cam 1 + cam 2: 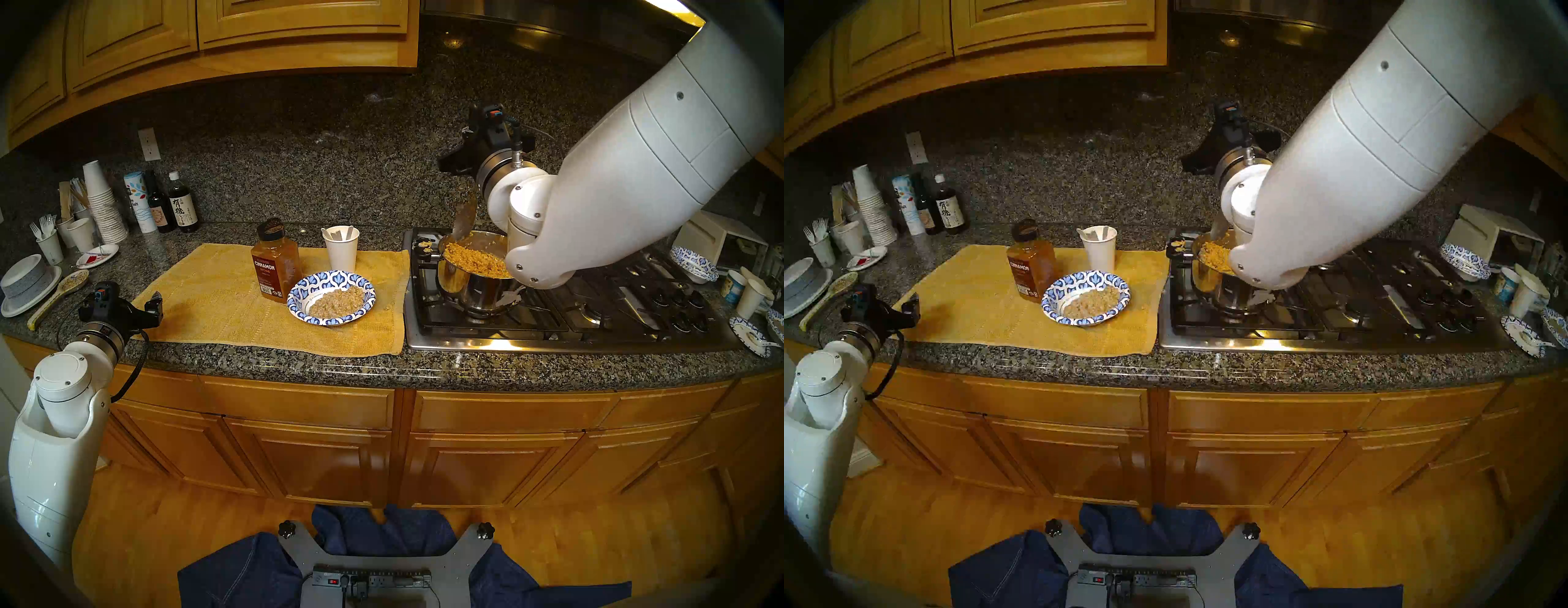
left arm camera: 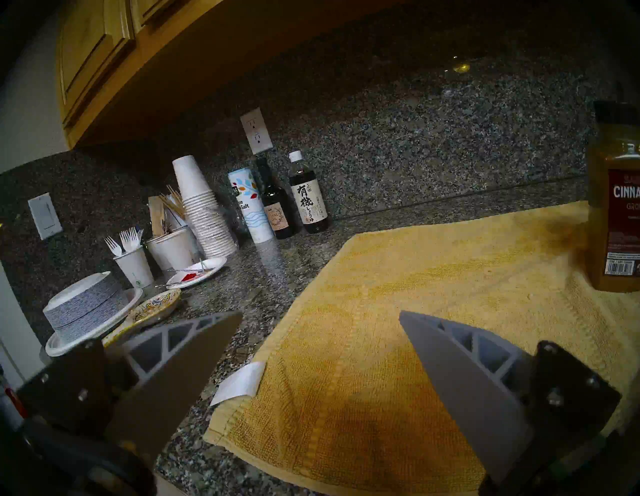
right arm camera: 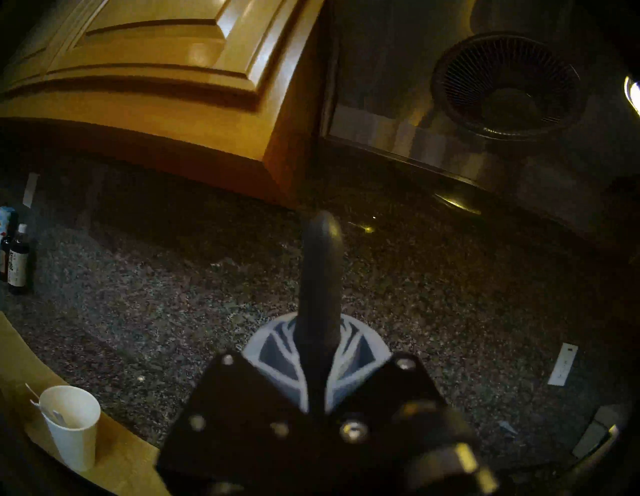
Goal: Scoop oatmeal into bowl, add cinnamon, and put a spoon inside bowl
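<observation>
So the bowl sits on the yellow towel near the front of the desk, and it already has a good pile of oatmeal in it, mostly on the right half. The cinnamon jar stands upright just behind-left of it, lid on, pretty much touching the rim. Behind the bowl there's a white paper cup with the spoon and a couple more white plastic utensils poking out.

Over on the stove the steel pot is full of more oatmeal, some stuck on its handle too.

The right arm reaches in over the pot with the wrist up high, the right gripper pointing roughly level toward the backsplash. Its fingers are clenched on the black handle of the serving spoon, whose metal scoop hangs down just above the pot's rim.

The left gripper hovers low by the towel's left corner, fingers spread wide with nothing between them, cinnamon jar well off to its right
</observation>
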